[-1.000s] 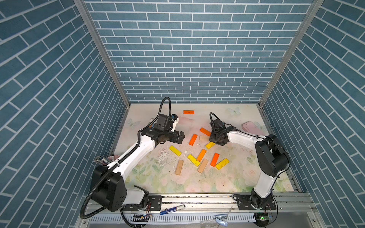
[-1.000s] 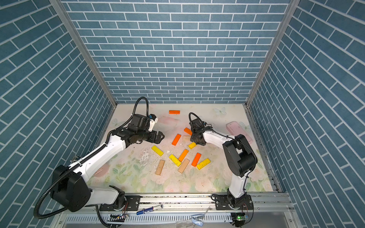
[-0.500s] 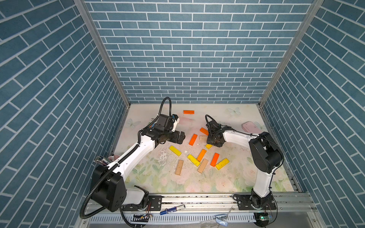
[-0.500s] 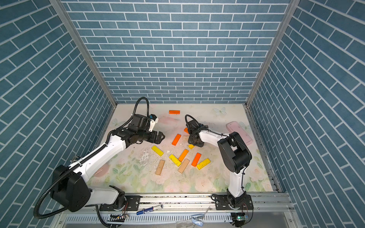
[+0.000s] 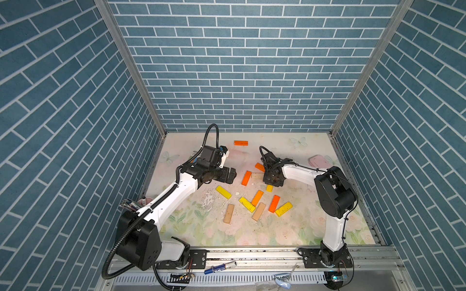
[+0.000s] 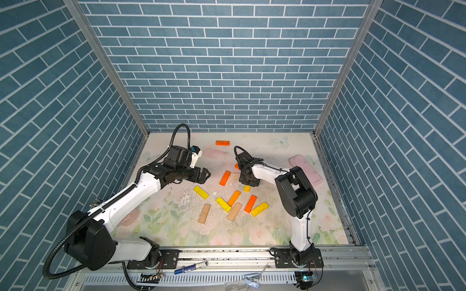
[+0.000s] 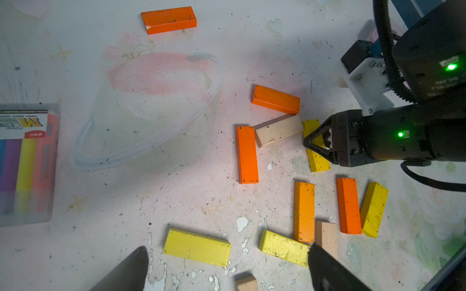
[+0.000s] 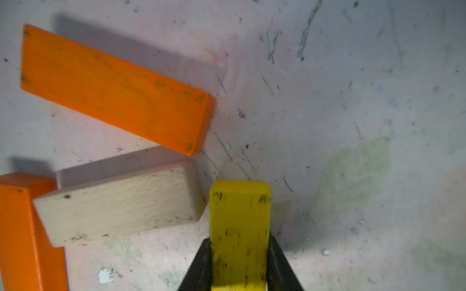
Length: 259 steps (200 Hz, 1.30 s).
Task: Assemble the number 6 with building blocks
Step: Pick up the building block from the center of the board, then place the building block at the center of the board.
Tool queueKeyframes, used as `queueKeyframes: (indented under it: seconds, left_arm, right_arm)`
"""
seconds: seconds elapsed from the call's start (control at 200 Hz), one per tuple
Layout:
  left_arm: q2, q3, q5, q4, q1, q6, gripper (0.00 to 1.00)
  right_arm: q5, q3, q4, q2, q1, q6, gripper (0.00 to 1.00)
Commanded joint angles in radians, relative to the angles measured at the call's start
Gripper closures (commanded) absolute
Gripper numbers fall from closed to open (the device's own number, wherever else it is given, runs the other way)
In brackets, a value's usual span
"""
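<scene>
Two fingers [image 8: 199, 267] of your right tool [image 8: 239, 239] are pinching the yellow block [image 8: 239, 209] across its narrow width, pads flush on both long sides. The block looks to lie flat on the surface [image 8: 353, 100], one end just beside the corner of the tan block [image 8: 118, 204]. That's your danger spot, I'd say. The tan block, the tilted orange block [image 8: 113, 88] near it and the other orange block [image 8: 22, 226] at its far end look like the start of the 6, and a twist now could knock them. So lift straight up before you turn. If you slide instead, draw away from the tan end first, and go slowly.

Your left tool [image 5: 228, 175] hangs spread wide, holding nothing, apart from that group. Leave it be.

For the pinch itself, trust the right wrist view: it alone shows the pad contact and the sliver of gap to the tan block. It can't tell you where along the block you've gripped; the left wrist view puts that about mid-length, seen side-on.

In both top views the wrist hides all but a tip of the yellow block [image 5: 269, 188]. What they give you instead is the spare blocks [image 6: 234, 198] lying loose nearer the front, the lone orange one [image 5: 240, 143] at the back, and the pink case [image 6: 305, 170]. The left wrist view best shows the pack of sticks [image 7: 25, 163].
</scene>
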Motion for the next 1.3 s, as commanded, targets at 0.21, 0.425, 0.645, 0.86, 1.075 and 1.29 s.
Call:
queueKeyframes:
  seconds: [0.21, 0.425, 0.645, 0.86, 1.075, 1.29]
  left_arm:
    - [-0.006, 0.017, 0.003, -0.003, -0.008, 0.000, 0.01]
    - [0.009, 0.017, 0.001, -0.006, -0.011, 0.003, 0.01]
    - [0.023, 0.021, -0.011, -0.012, -0.011, 0.011, 0.01]
    - [0.036, 0.025, -0.017, -0.015, -0.010, 0.018, 0.01]
    - [0.043, 0.027, -0.020, -0.016, -0.012, 0.020, 0.01]
    - [0.056, 0.029, -0.021, -0.020, -0.011, 0.022, 0.01]
  right_arm:
    - [-0.028, -0.050, -0.053, -0.091, -0.122, -0.344, 0.78]
    - [-0.145, -0.089, 0.055, -0.161, -0.282, -0.470, 0.78]
    - [-0.188, 0.101, 0.006, -0.001, -0.320, -0.551, 0.77]
    - [-0.196, 0.255, -0.029, 0.126, -0.321, -0.560, 0.75]
    - [-0.233, 0.345, -0.048, 0.212, -0.313, -0.550, 0.73]
    - [-0.162, 0.415, -0.086, 0.286, -0.299, -0.496, 0.72]
